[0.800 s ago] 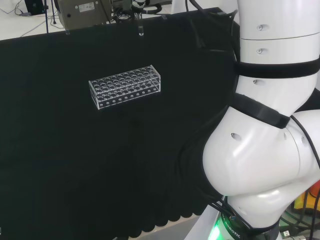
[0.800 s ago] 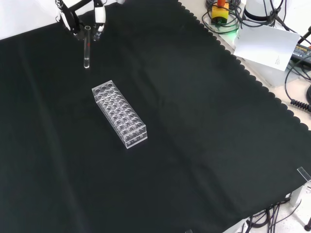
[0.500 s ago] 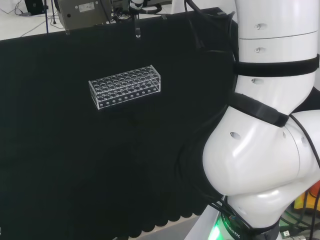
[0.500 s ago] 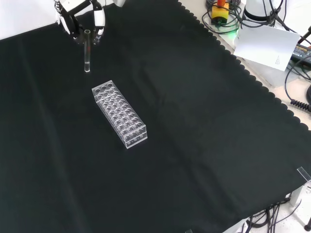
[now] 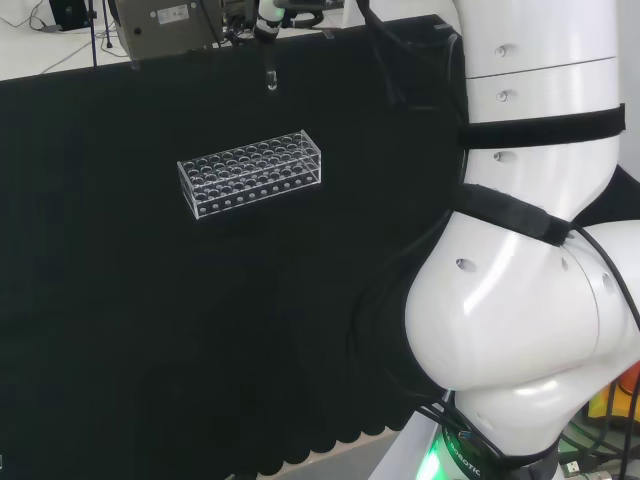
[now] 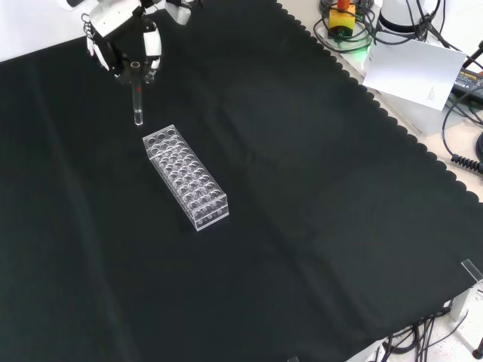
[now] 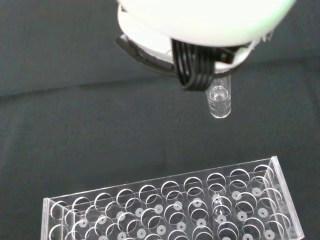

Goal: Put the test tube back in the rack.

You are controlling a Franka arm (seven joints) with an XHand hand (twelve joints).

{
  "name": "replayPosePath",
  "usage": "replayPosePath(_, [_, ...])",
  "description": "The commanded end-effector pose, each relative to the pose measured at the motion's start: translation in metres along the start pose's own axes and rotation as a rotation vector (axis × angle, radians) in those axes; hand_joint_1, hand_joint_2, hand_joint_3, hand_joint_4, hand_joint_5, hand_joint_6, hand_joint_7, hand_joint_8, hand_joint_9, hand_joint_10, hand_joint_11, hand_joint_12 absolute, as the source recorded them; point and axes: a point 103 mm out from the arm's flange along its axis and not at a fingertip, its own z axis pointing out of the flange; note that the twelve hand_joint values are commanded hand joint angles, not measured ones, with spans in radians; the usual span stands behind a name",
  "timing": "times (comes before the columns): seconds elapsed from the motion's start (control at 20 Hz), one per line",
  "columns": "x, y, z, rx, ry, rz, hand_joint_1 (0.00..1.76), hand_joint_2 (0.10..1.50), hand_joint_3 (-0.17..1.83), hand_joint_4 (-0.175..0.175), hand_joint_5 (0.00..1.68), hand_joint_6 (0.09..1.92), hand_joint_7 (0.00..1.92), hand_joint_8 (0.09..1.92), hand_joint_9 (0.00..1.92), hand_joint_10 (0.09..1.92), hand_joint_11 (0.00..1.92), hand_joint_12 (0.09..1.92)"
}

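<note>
- At the top left of the front view: hand, black and white, fingers curled around the upper end of a clear test tube, pinching it upright.
- Hanging straight down from those fingers, tube's rounded lower end above the cloth, just beyond the far short end of the rack, not inside any hole.
- From the wrist view: blurred white hand up close, black ribbed finger pad against the test tube, tube's round bottom pointing toward the cloth, apart from the rack and offset beyond its long edge.
- Plain in that same close view, less so elsewhere: rows of round holes in the clear rack, all seemingly vacant.
- From the head view: far across the black cloth, a faint glint of the test tube under a small part of the hand, well behind the rack; large white arm links at that view's right.
- Beyond the cloth's scalloped edge in the front view: cables and a white sheet.
</note>
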Motion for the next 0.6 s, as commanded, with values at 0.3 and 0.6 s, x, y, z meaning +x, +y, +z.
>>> replayPosePath(0.3, [-0.005, 0.017, 0.028, 0.061, -0.007, -0.001, 1.44, 0.55, 0.74, -0.175, 1.35, 0.41, 1.46, 0.69, 1.56, 0.09, 0.91, 1.17])
replayPosePath(0.6, [-0.013, 0.022, 0.042, 0.084, 0.009, 0.019, 1.44, 0.55, 0.74, -0.175, 1.35, 0.40, 1.46, 0.69, 1.56, 0.09, 0.91, 1.17])
